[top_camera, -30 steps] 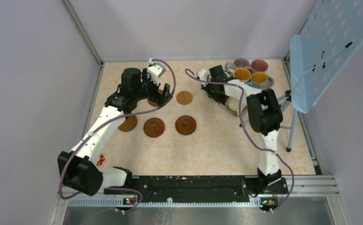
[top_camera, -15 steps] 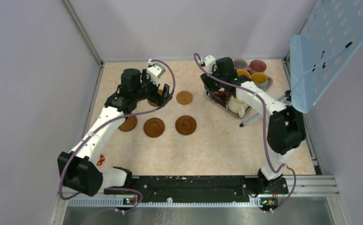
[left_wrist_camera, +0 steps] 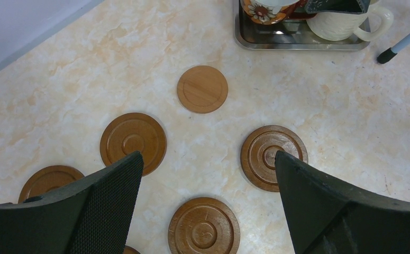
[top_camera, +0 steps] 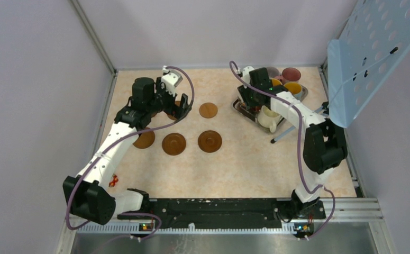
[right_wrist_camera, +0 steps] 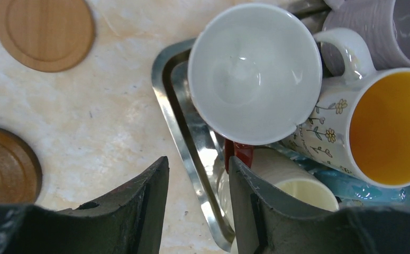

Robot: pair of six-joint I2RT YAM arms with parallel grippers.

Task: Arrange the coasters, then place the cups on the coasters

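White mug (right_wrist_camera: 254, 74), 1 o'clock of parted, empty right gripper (right_wrist_camera: 197, 164): rigid, slippery, breakable; rim wall judged best pinched. Left gripper (left_wrist_camera: 208, 159) spread, empty.

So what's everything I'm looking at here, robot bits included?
Table: one, peach marbled top.
Tray: one, silver metal, table's far right.
Coasters: six, brown wood, flat left of the table's middle; one lighter coaster, one just a sliver.
Mugs: six, in the tray: white-inside mug, cream mug, lilac-grey mug, two orange-inside mugs, dark-red-inside mug.
Panel: one, pale blue with holes, on a stand at right.
Small thing: one, orange-red, left edge, too small to identify.
Arms: two, white and black, based at the near edge.
Left fingers: two, black, spread wide above the coasters.
Right fingers: two, black, apart, empty, over the tray's rim.
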